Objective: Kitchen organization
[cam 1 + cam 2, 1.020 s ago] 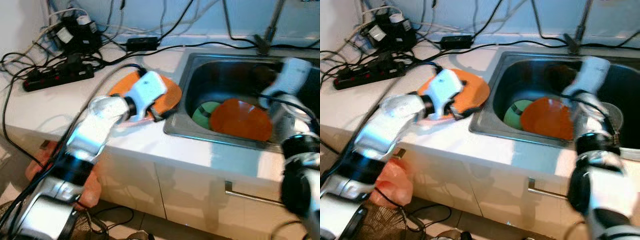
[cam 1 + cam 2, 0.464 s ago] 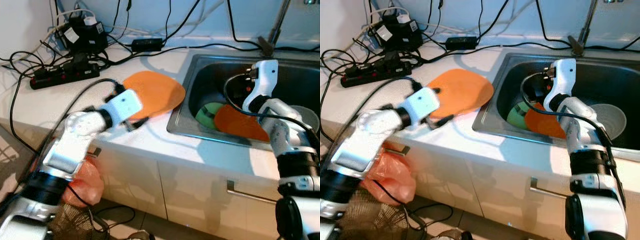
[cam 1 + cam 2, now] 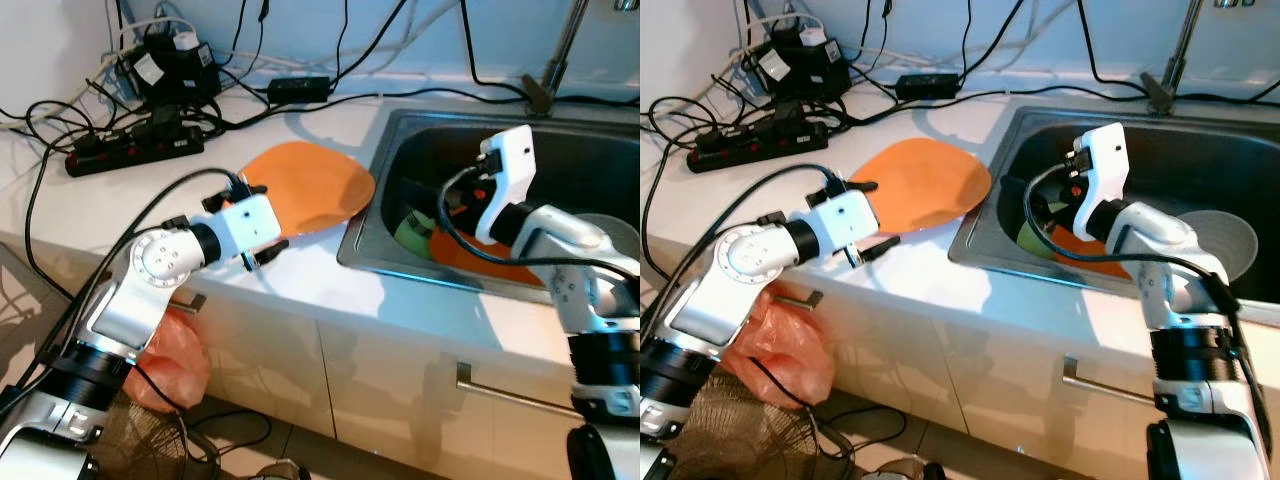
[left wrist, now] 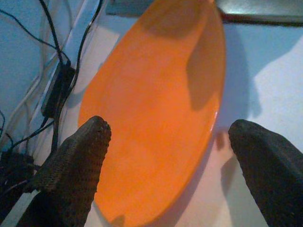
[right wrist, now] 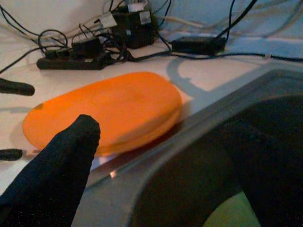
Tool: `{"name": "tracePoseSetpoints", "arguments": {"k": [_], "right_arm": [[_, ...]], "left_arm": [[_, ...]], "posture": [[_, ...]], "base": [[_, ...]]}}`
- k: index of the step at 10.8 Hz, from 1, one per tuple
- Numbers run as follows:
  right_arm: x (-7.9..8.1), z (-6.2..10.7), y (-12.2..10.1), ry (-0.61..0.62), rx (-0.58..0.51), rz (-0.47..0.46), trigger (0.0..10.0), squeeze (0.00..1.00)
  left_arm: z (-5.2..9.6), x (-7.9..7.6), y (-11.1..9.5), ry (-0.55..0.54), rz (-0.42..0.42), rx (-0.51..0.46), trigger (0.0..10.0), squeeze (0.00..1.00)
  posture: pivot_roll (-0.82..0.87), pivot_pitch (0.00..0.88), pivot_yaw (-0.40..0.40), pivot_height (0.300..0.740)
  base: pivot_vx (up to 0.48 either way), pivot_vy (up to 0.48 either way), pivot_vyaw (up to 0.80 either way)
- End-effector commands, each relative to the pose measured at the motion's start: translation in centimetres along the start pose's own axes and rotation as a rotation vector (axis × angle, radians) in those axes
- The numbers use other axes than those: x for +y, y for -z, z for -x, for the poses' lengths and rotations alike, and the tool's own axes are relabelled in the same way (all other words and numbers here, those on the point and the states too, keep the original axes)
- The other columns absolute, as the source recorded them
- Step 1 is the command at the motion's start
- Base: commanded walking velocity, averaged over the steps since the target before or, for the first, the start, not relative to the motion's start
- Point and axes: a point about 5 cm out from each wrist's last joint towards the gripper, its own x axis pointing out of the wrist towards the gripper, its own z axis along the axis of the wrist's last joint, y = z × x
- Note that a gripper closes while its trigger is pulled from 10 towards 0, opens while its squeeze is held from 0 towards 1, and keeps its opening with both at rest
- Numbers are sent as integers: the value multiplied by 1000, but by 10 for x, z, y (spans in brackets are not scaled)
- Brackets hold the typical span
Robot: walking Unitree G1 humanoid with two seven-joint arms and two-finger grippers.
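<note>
An orange plate (image 3: pixel 312 185) lies flat on the white counter beside the sink (image 3: pixel 372 225). My left gripper (image 3: pixel 875 218) is at the plate's near left edge, open; in the left wrist view its two fingers (image 4: pixel 71 175) stand on either side of the plate (image 4: pixel 156 94) without touching it. My right gripper (image 3: pixel 455 205) is above the sink near its left wall, open, looking over the rim toward the plate (image 5: pixel 104 111). A second orange plate (image 3: pixel 490 268) and a green dish (image 3: pixel 412 230) lie in the sink under the right arm.
A black power strip (image 3: pixel 125 160), adapters (image 3: pixel 175 65) and many cables crowd the back left of the counter. The faucet (image 3: pixel 555 70) stands behind the sink. A pale bowl (image 3: pixel 1225 235) sits at the sink's right. An orange bag (image 3: pixel 175 365) hangs below the counter.
My left gripper has drawn back from over the plate to its near left edge. My right gripper has moved from the sink's right side to its left wall.
</note>
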Motion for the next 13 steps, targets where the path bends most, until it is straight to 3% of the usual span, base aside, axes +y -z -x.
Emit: {"name": "tracePoseSetpoints", "arguments": {"k": [1, 3, 6, 11, 12, 13], "right_arm": [[6, 0, -3, -33, 2, 7, 10000, 0], [7, 0, -4, -35, 11, 10, 10000, 0], [19, -1, -1, -99, 29, -9, 10000, 0], [24, 8, 4, -133, 66, -9, 10000, 0], [24, 8, 4, -136, 65, -9, 10000, 0], [28, 8, 3, -162, 69, -14, 10000, 0]], "left_arm": [[0, 3, -1, 11, -38, 0, 10000, 0], [-2, 2, -3, 20, -36, -20, 10000, 0], [-11, -7, 16, 49, -69, 36, 10000, 0], [-24, -3, 38, 40, -118, 97, 10000, 0], [-25, -2, 40, 43, -140, 99, 9529, 0], [-27, -1, 41, 51, -151, 95, 1333, 0]], "posture": [[131, 26, 116, 740], [130, 28, 116, 740], [131, 32, 119, 740], [110, 41, 125, 740], [111, 42, 126, 740], [113, 43, 129, 740]], "base": [[0, 0, 0], [0, 0, 0], [0, 0, 0], [0, 0, 0], [0, 0, 0], [0, 0, 0]]}}
